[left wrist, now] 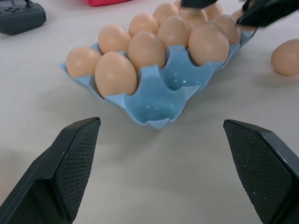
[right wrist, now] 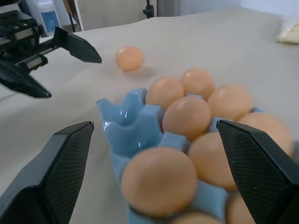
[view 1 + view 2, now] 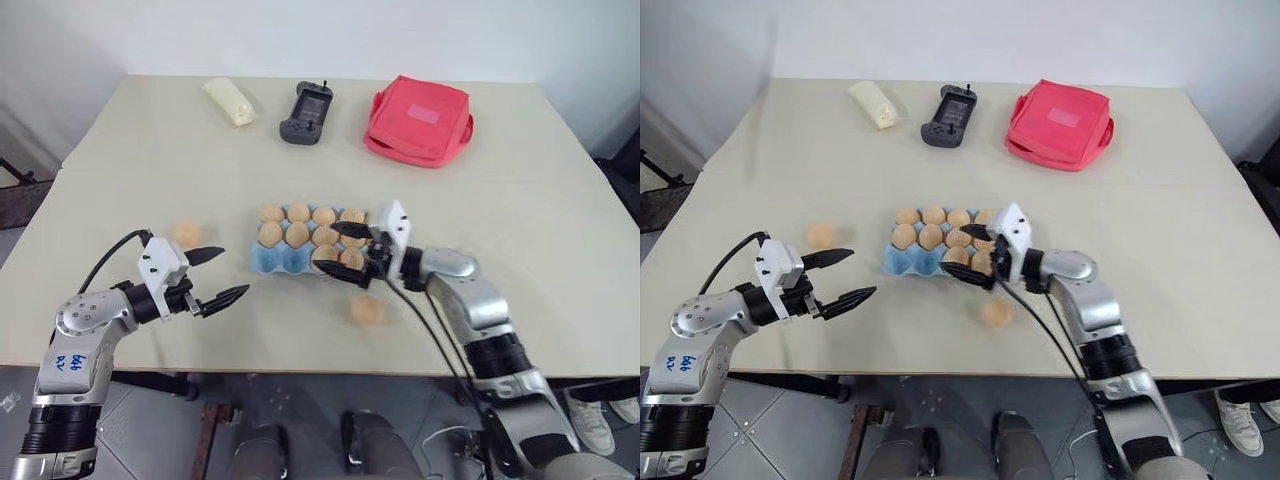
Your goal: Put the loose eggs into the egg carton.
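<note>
Beige table (image 3: 560, 280) bearing: a light blue egg carton (image 3: 283, 258) at centre; one loose egg (image 3: 186, 234) to its left, another (image 3: 367, 311) near the front edge; at the back, a cream packet (image 3: 231, 101), dark handheld controller (image 3: 307, 112), red pouch (image 3: 418, 120).

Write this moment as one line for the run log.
left gripper: open, empty | right gripper: open over egg carton | loose eggs: one left of carton, one in front
</note>
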